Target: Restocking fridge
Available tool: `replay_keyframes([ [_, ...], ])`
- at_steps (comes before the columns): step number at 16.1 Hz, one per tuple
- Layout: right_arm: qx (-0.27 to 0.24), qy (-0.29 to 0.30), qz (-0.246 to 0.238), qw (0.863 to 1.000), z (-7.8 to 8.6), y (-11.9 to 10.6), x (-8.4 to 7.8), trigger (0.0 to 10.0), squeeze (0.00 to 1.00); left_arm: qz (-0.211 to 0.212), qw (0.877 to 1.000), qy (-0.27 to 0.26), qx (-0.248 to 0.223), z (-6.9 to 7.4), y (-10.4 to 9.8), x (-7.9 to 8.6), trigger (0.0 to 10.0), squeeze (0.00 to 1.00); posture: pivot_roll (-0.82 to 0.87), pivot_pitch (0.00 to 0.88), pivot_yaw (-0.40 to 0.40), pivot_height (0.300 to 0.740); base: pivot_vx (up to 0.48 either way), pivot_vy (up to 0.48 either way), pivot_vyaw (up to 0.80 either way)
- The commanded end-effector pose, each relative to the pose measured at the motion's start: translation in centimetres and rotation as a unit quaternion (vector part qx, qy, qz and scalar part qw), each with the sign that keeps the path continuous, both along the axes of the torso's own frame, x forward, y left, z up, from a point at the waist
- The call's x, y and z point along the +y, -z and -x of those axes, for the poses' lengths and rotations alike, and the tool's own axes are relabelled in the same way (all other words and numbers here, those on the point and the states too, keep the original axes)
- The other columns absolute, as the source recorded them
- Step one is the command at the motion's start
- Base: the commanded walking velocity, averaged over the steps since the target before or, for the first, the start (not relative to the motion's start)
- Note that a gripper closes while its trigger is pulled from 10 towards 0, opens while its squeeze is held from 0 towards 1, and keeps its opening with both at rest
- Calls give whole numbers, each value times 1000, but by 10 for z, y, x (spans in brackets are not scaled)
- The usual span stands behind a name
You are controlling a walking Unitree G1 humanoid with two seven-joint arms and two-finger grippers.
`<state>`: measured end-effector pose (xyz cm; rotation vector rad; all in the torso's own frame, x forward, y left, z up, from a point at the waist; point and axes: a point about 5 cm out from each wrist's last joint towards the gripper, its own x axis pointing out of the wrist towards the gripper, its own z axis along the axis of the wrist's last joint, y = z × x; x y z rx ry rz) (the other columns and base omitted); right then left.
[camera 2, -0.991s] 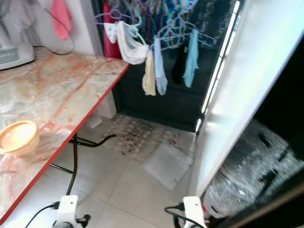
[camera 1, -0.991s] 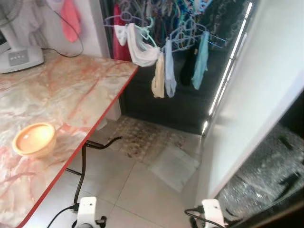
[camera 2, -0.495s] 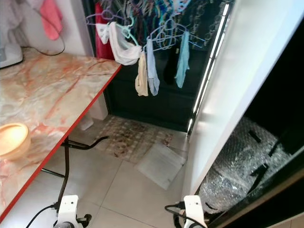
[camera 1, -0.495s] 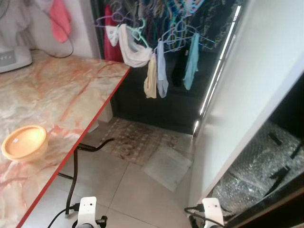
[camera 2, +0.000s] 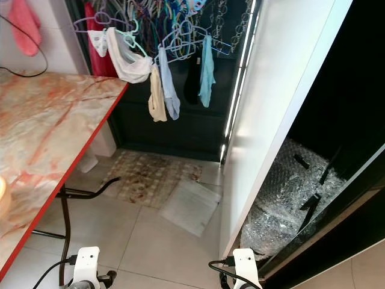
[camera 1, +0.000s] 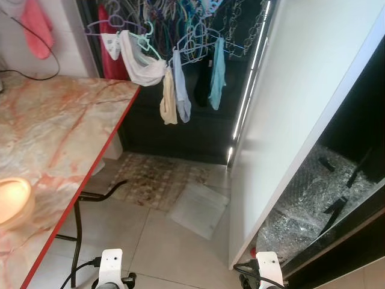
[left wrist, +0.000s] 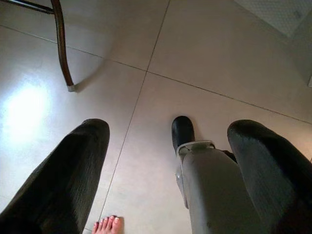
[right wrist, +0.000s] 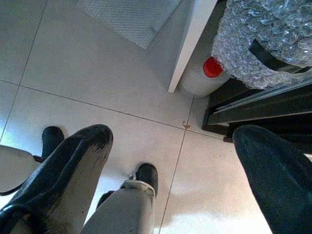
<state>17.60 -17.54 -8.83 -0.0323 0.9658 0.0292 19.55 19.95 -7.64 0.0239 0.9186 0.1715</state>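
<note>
A tall white panel [camera 1: 295,90] stands on the right, with a dark opening beside it holding bubble wrap [camera 1: 313,198]. Both arms hang low, their white wrists [camera 1: 110,265] [camera 1: 269,268] at the bottom edge. My left gripper [left wrist: 168,129] is open over bare floor tiles with nothing between its fingers [left wrist: 73,165]. My right gripper [right wrist: 173,131] is open too, above the tiles near the foot of the white panel [right wrist: 192,44]. A white jug with a red cap [right wrist: 212,67] stands on the floor under the bubble wrap [right wrist: 263,39].
A marble table with a red edge [camera 1: 66,120] fills the left, an orange bowl [camera 1: 11,201] on it. Laundry on hangers [camera 1: 171,90] hangs ahead over a patterned mat [camera 1: 153,179] and a pale mat [camera 1: 198,209]. A person's toes [left wrist: 106,224] are near my feet.
The camera has turned to the right: table and bowl slid toward the left edge, and more of the dark opening with bubble wrap shows. Both arms still hang as before.
</note>
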Motion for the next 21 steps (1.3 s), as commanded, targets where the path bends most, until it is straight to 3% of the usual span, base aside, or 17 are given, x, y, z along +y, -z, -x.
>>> replay_keyframes([
  [1, 8, -3, 1, 1000, 2, 1, 0, 10000, 0, 2, 1000, -7, 8, 4, 2, 1, 10000, 0, -107, 0, -11, 740, 0, 0, -669],
  [4, 9, -9, 3, 1000, 2, 1, 0, 10000, 0, 2, 1000, -6, 9, 4, 2, 0, 10000, 0, -105, 0, -14, 740, 0, 0, -671],
  [9, -1, -12, 2, 1000, 0, 0, 0, 10000, 0, 1, 1000, -7, 7, 2, 1, 1, 10000, 0, -103, 0, -14, 740, 0, 0, 0],
  [21, -4, 42, -25, 999, 0, 1, 9, 10000, 0, -9, 1000, 4, 4, -2, -3, 12, 10000, 0, -105, 16, 35, 740, 0, 0, 0],
])
